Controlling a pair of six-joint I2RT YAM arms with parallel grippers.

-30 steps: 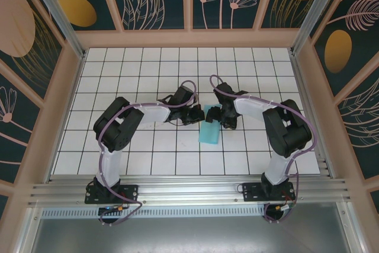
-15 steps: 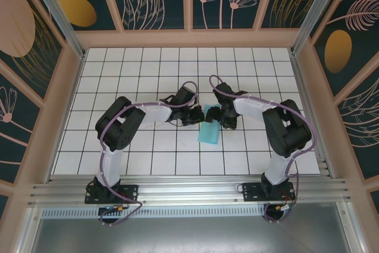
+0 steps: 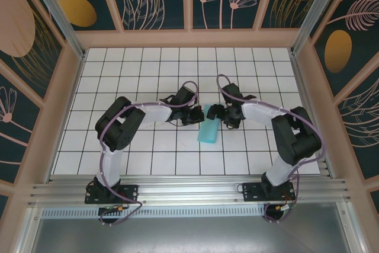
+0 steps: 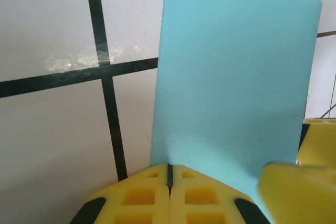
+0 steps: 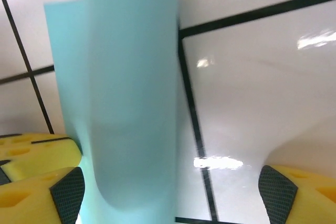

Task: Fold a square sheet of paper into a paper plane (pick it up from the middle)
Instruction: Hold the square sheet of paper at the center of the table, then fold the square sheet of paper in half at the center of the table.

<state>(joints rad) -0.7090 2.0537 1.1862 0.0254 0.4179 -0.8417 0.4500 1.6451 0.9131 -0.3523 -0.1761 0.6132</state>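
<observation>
Left claw (image 4: 169,174) pressed together at frame bottom, pinching lower edge of thin light teal-blue paper sheet (image 4: 231,93); right claw (image 5: 168,190) spread wide.

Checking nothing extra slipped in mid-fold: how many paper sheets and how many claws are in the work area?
teal paper sheet: 1
claws: 2 (left claw, right claw)
Total: 3
</observation>
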